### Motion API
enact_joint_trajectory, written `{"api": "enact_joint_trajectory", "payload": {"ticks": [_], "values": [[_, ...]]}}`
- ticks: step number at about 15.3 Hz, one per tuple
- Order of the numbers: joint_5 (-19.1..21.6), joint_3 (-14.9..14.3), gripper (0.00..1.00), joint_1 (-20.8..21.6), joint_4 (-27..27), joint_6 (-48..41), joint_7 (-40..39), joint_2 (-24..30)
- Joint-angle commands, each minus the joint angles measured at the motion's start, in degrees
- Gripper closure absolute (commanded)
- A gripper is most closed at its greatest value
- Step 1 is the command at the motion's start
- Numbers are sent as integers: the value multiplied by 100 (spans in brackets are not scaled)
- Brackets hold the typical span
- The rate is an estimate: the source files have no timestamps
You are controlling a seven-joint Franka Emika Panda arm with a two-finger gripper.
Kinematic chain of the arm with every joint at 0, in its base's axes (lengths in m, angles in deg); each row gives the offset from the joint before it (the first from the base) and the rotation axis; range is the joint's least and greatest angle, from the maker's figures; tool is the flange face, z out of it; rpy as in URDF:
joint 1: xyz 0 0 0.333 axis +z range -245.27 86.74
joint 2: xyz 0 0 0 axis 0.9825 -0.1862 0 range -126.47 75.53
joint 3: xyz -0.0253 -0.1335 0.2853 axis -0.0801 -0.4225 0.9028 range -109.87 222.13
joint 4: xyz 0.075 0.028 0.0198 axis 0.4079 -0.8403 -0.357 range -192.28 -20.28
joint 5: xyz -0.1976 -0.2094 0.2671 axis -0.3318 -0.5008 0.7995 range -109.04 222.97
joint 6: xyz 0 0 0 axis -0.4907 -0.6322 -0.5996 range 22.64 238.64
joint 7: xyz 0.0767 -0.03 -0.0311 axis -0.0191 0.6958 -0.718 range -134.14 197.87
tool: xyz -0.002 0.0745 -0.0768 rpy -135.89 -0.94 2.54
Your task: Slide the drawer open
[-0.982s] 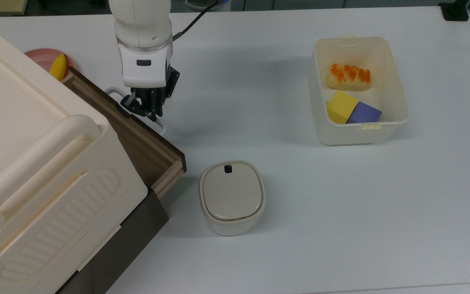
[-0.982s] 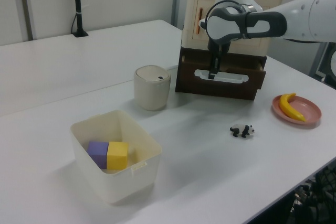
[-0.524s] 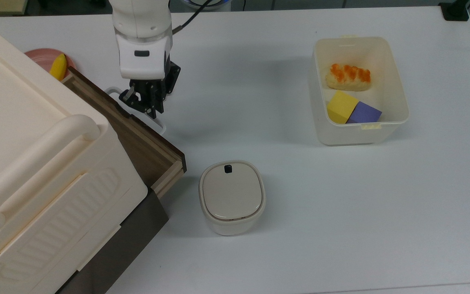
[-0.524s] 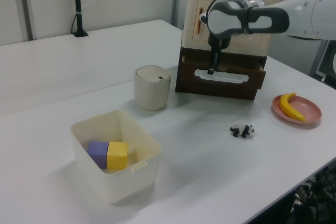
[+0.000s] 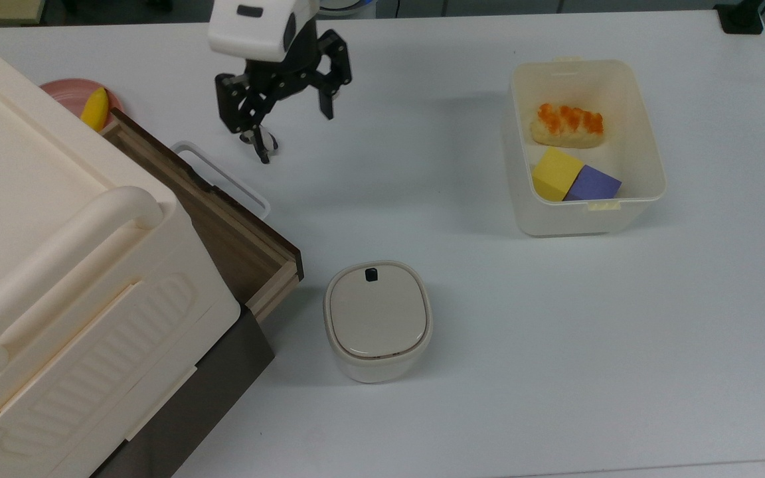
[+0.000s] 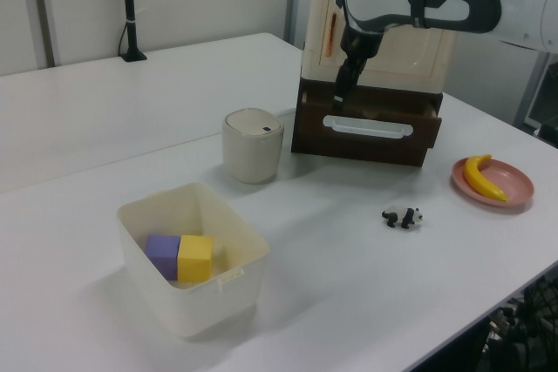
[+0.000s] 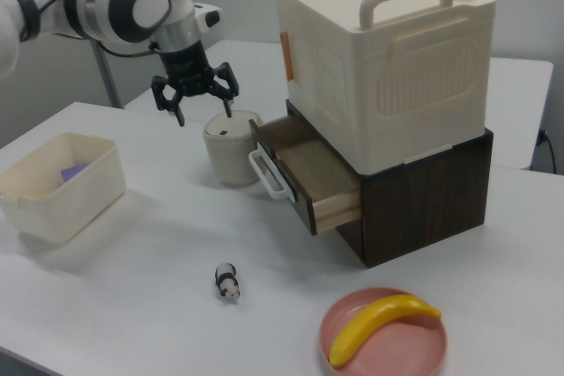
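- My gripper (image 5: pixel 283 123) hangs in the air above the table (image 5: pixel 462 372) with its fingers spread wide apart, gripping nothing; in the right view it (image 7: pixel 196 101) floats above the lidded pot.
- The drawer (image 7: pixel 304 175) stands pulled out from the dark wooden base, under the big cream cabinet (image 7: pixel 388 50); its white loop handle (image 5: pixel 223 178) is free, well apart from my fingers.
- In the top view the drawer (image 5: pixel 223 226) juts out beside the cabinet (image 5: pixel 57 265), its front corner near the cream lidded pot (image 5: pixel 377 320).
- The pot (image 6: pixel 253 144) sits just beside the drawer (image 6: pixel 366 128) on the left view's left, not touching it.
- A small panda figure (image 7: pixel 227 283) lies on the table in front of the drawer.
- A banana (image 7: pixel 379 325) lies on a pink plate (image 7: pixel 352 358) near the base.
- An open cream bin (image 5: pixel 585 219), well apart on the top view's right, holds a yellow block (image 5: pixel 555 172), a purple block (image 5: pixel 594 182) and an orange-topped bread piece (image 5: pixel 567 125).
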Motion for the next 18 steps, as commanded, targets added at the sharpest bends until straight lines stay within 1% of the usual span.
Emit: {"api": "enact_joint_trajectory", "payload": {"ticks": [1,4,5,7,10,11,16,18], "values": [[58,-30,0,280,-126,-408,1568,275],[41,-30,0,333,-134,-637,2476,363],[32,-39,0,333,-134,-716,2914,477],[6,-109,0,307,-117,-987,3478,696],[6,-127,0,298,-117,-1296,3603,899],[32,-223,0,307,-117,-1357,3786,952],[76,-267,0,316,-99,-1332,3823,979],[181,-267,0,316,-99,-1332,3832,961]]}}
